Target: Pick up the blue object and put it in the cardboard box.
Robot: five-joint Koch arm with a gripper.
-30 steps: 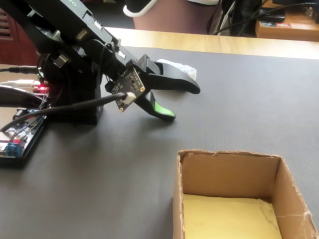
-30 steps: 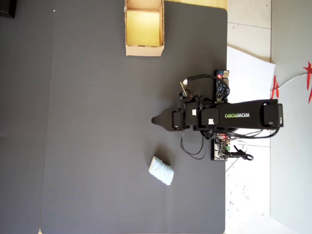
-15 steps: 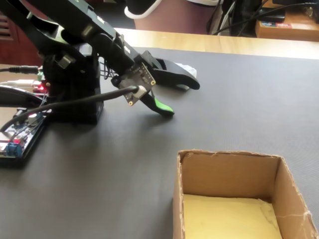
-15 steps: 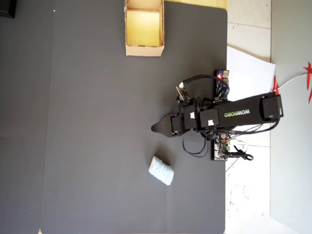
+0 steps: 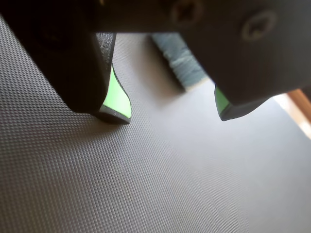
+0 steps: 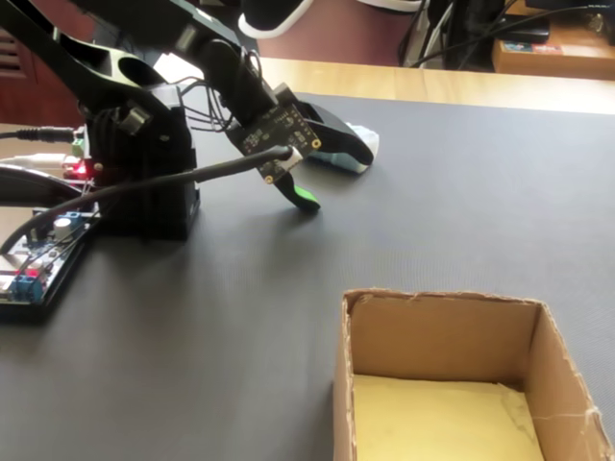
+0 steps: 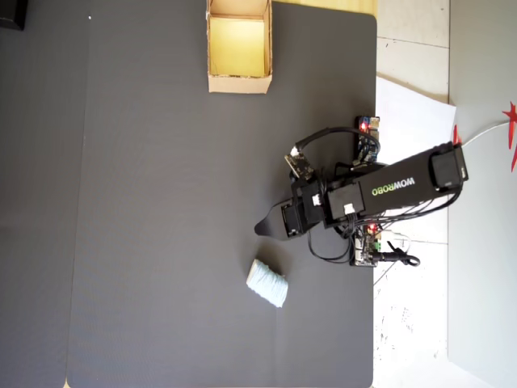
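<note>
Fingers (image 5: 116, 99) with green inner pads stand parted in the wrist view, with bare dark mat (image 5: 160, 179) between their tips and nothing held. The gripper (image 5: 170, 116) hangs low over the worktop. Beyond the gap lies the blue object (image 5: 182, 65), a pale ribbed roll resting on the mat, ahead of the tips and apart from both. In the overhead view the gripper (image 7: 260, 229) points left and the blue object (image 7: 266, 283) lies below it, near but not touching. In the fixed view the blue object (image 6: 363, 140) shows only as a pale edge behind the dark upper finger. The cardboard box (image 7: 237, 81) sits at the mat's top edge in the overhead view, well apart from the arm.
</note>
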